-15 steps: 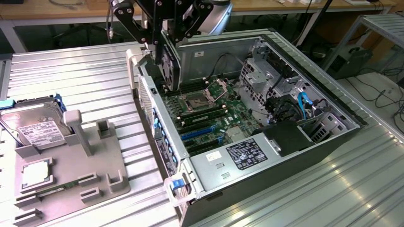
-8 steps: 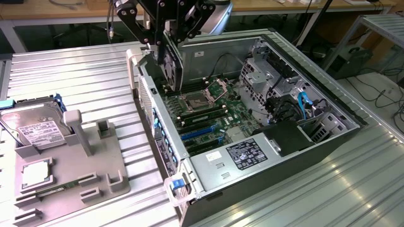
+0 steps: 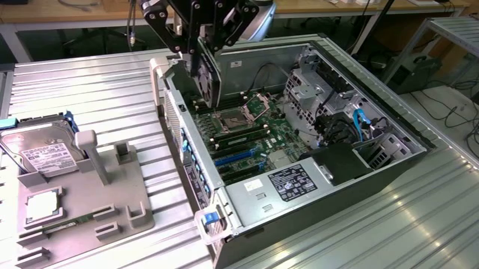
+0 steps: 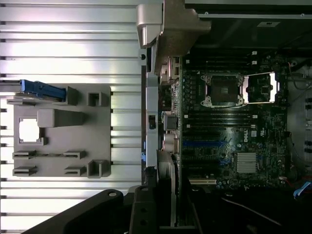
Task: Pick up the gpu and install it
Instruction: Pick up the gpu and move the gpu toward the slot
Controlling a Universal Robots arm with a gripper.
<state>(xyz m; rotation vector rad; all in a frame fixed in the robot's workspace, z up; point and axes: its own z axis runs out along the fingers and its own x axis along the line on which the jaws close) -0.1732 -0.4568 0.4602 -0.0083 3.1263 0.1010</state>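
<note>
My gripper (image 3: 203, 53) hangs over the far left corner of the open computer case (image 3: 389, 162), shut on the gpu (image 3: 210, 84). The gpu is a dark flat card held on edge, its lower end reaching down just inside the case's left wall above the motherboard (image 3: 247, 134). In the wrist view the card (image 4: 171, 185) shows edge-on with a pale strip, between my two dark fingers (image 4: 141, 209), over the board's edge near the blue expansion slots (image 4: 204, 146).
A grey parts fixture (image 3: 112, 190) lies on the ribbed table at the exterior view's left, carrying a silver hard drive (image 3: 41, 151), a square processor (image 3: 41, 204) and a memory stick (image 3: 67, 224). Inside the case are the open processor socket (image 3: 228, 117), drive cages (image 3: 322, 89) and a power supply (image 3: 292, 185).
</note>
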